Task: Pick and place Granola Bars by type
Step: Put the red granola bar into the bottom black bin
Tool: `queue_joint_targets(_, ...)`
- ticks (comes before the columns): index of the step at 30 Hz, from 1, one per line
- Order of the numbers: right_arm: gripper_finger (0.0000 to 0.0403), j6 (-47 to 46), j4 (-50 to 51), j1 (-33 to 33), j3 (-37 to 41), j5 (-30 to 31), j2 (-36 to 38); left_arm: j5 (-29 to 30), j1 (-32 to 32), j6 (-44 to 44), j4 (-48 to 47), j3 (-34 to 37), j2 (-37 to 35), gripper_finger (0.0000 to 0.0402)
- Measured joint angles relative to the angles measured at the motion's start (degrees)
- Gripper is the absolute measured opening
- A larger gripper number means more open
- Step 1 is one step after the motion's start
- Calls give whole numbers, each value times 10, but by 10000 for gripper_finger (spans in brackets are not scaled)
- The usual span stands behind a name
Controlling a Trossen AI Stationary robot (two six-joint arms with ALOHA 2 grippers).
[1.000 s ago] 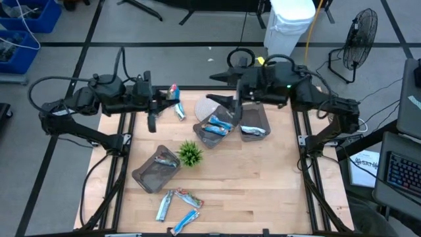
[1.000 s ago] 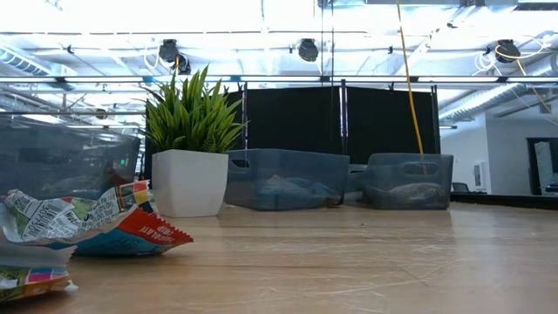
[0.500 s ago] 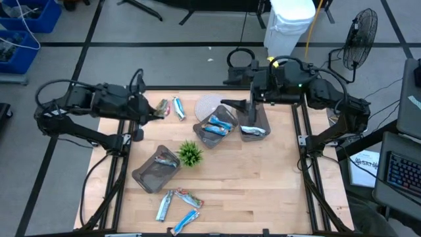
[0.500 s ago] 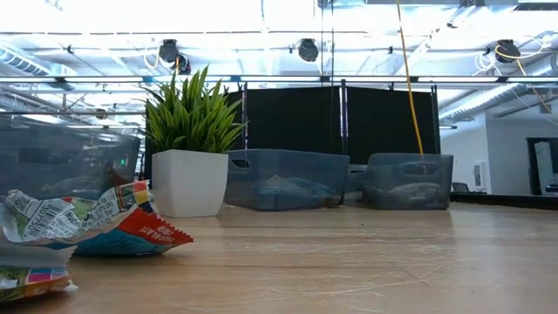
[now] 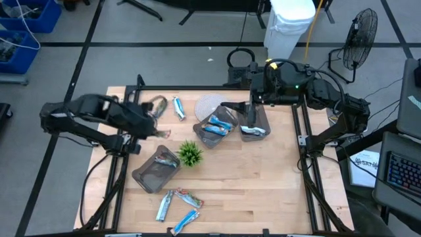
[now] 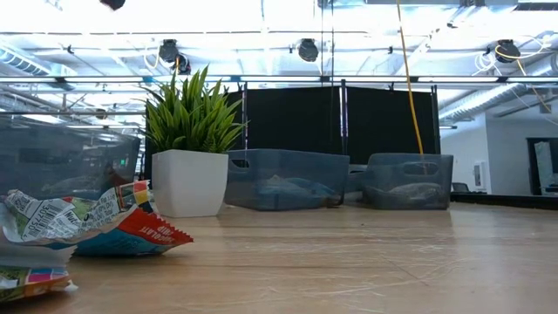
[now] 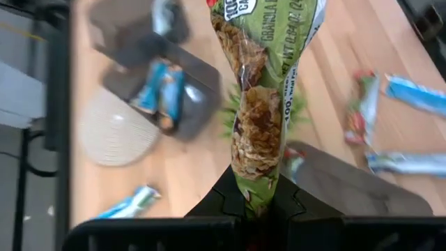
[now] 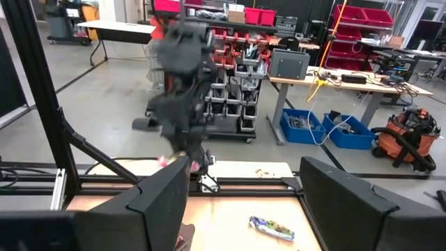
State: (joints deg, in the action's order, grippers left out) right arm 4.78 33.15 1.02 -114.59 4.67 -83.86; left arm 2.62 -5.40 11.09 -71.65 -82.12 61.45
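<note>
From above, the left gripper (image 5: 156,124) hangs over the table's left side, clenched on a green granola bar (image 5: 160,105). The right gripper (image 5: 247,118) hovers with fingers spread over the far right tray (image 5: 264,118). 3 bars (image 5: 179,205) lie near. Low down, a plant (image 6: 190,144) stands by crumpled packets (image 6: 87,222). The left wrist shows the green granola bar (image 7: 268,104) pinched. The right wrist shows 1 packet (image 8: 272,225) lying on the table.

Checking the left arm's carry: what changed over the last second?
The left end effector, shut on a green granola bar, swung from the table's far edge toward the near-left tray. The right end effector drew back slightly over the far-right tray, open. Trays, plant, loose bars unchanged.
</note>
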Motion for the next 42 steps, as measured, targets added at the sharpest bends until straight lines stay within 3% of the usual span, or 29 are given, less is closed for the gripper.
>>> queue_joint_targets(18, 263, -10, 2, 0, 0, 0, 0, -28, -105, -48, 155, 295, -1, 17)
queue_joint_targets(42, 262, -11, 2, 0, 0, 15, 0, -46, -172, -176, 407, 507, -1, 17)
